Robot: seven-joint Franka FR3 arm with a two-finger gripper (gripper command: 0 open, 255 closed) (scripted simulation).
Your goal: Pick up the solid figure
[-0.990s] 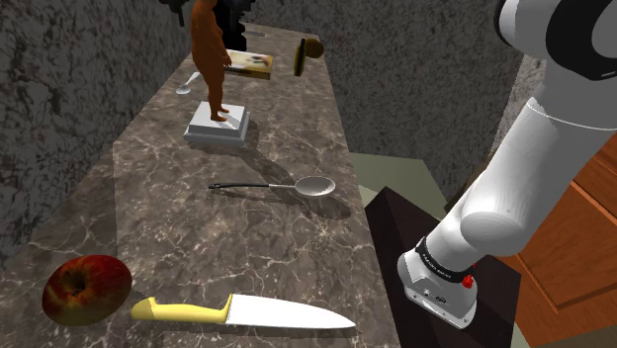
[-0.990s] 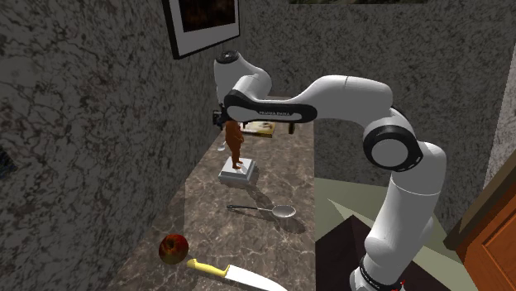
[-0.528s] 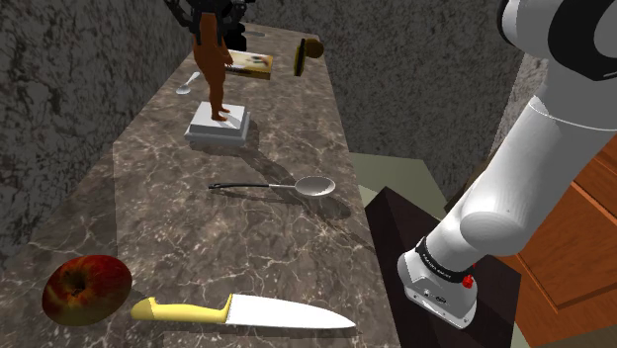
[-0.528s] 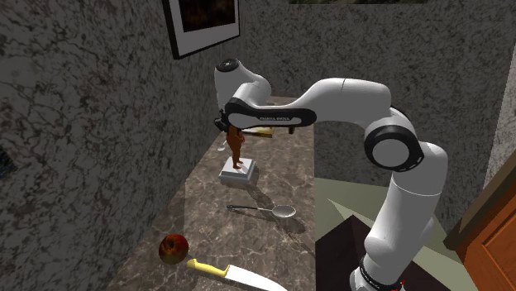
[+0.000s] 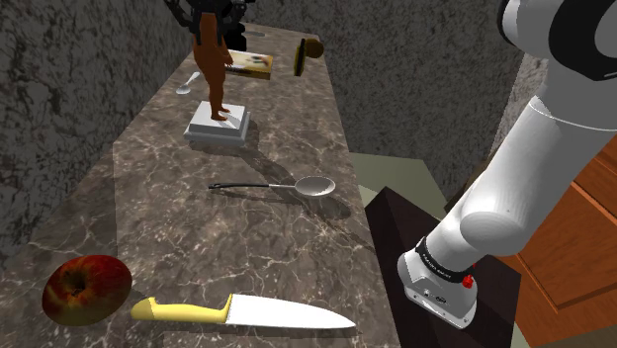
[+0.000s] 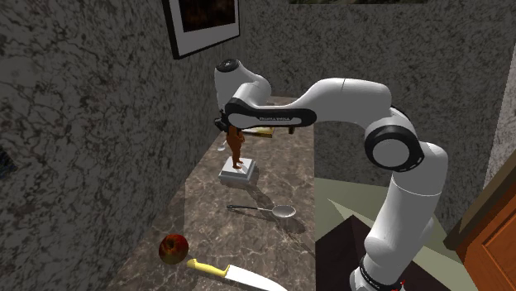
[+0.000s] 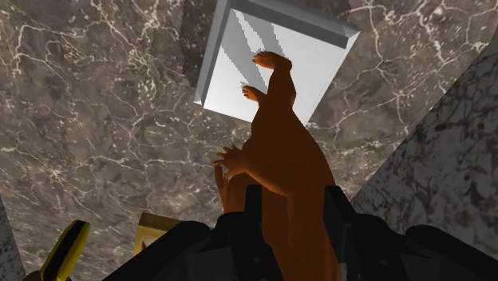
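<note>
- The apple (image 5: 87,289) lies at the counter's (image 5: 168,227) near corner by the wall, well apart from the work; no hazard there.
- The small pale spoon (image 5: 185,87) lies by the wall-side edge toward the far end, near the figure's base; a base that swings as it leaves the counter could knock it.
- The brown figure (image 5: 211,64) stands upright on its white base (image 5: 220,127), toward the far end of the counter and about midway between its long edges; the base rests flat on the counter, so the lift is not yet made.
- The gripper (image 5: 208,12) hangs over the figure's top; in the wrist view the fingers (image 7: 254,209) are narrow and press the upper body from both sides, so I judge the figure held.
- The chief risk lies in the hold: it is high on a slim, rounded body, with the broad base far below; a quick lift could let the figure slide through the fingers or pivot between them, and a slip would drop the base back onto the counter.
- The yellow-handled knife (image 5: 242,312) lies along the near edge; the flat box (image 5: 249,65) lies just behind the figure near the far end, where a tilted base could catch it.
- The metal spoon (image 5: 297,186) lies midway along, nearer the open edge; the stand (image 5: 396,227) is beyond that edge; both lie clear of a straight upward path.
</note>
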